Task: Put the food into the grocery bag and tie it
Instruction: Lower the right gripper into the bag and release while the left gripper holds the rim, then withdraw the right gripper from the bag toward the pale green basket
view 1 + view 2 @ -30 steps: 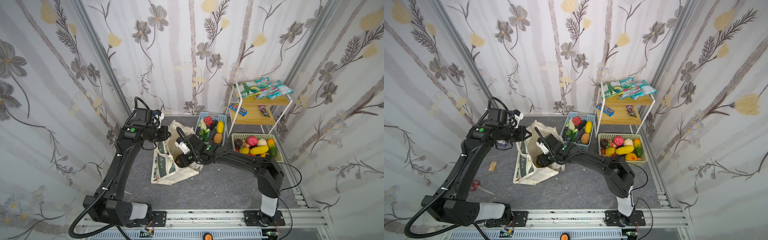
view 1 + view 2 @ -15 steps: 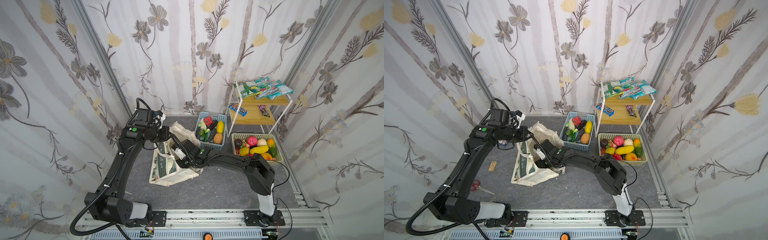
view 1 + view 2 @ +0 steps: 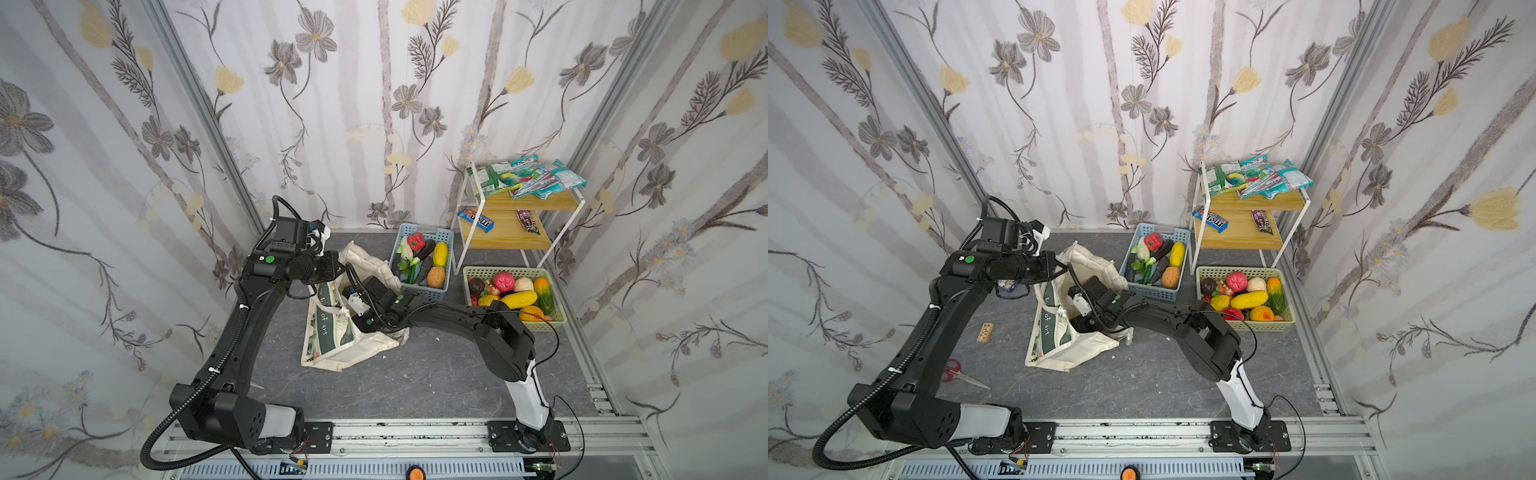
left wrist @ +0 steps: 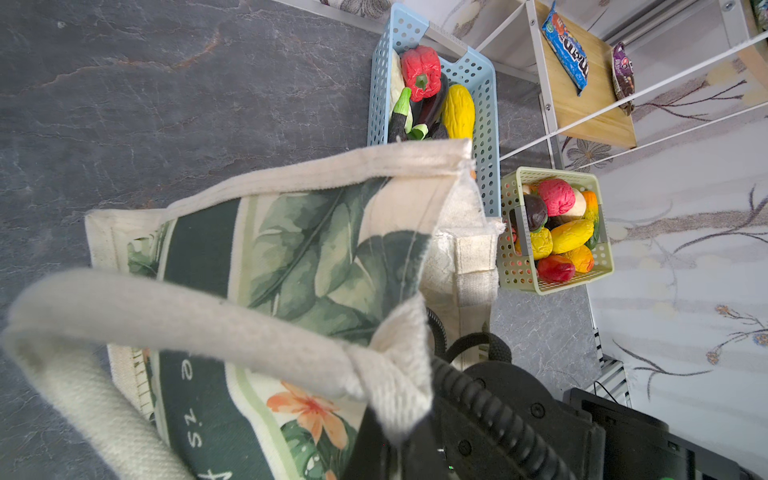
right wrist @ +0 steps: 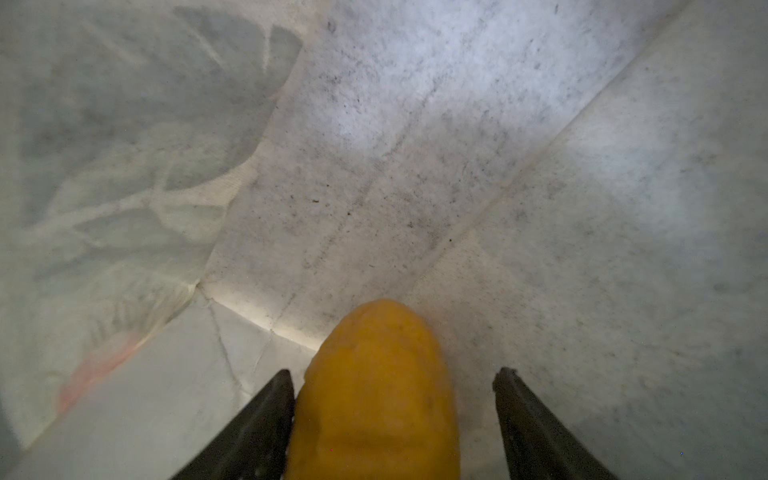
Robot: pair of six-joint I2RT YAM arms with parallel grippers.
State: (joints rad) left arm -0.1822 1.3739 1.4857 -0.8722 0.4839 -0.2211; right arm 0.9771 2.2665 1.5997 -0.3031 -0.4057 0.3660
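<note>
As both top views showed it, the grocery bag (image 3: pixel 332 340) stood on the grey floor between the arms. Its mouth was lifted toward the left gripper (image 3: pixel 337 270), whose jaws were together, apparently pinching cloth at the rim. The right arm (image 3: pixel 449 316) reached across into that mouth, so its claw was hidden there. Just beside the bag sat the blue basket (image 3: pixel 432 293) and, further right, the pale yellow basket (image 3: pixel 540 326), both full of toy produce (image 3: pixel 515 299).

From the left wrist, a cream handle (image 4: pixel 187 307) looped close to the lens above the leaf print.

From the right wrist, the right gripper (image 5: pixel 395 370) was deep inside the bag with its jaws apart. The yellow-orange fruit (image 5: pixel 374 395) touched one finger (image 5: pixel 266 415), and a clear gap separated it from the other.

I judged this the release of one item, with most of the food not yet packed. Next, the claw would need to back straight out without snagging cloth, with the left holding the mouth wide.
</note>
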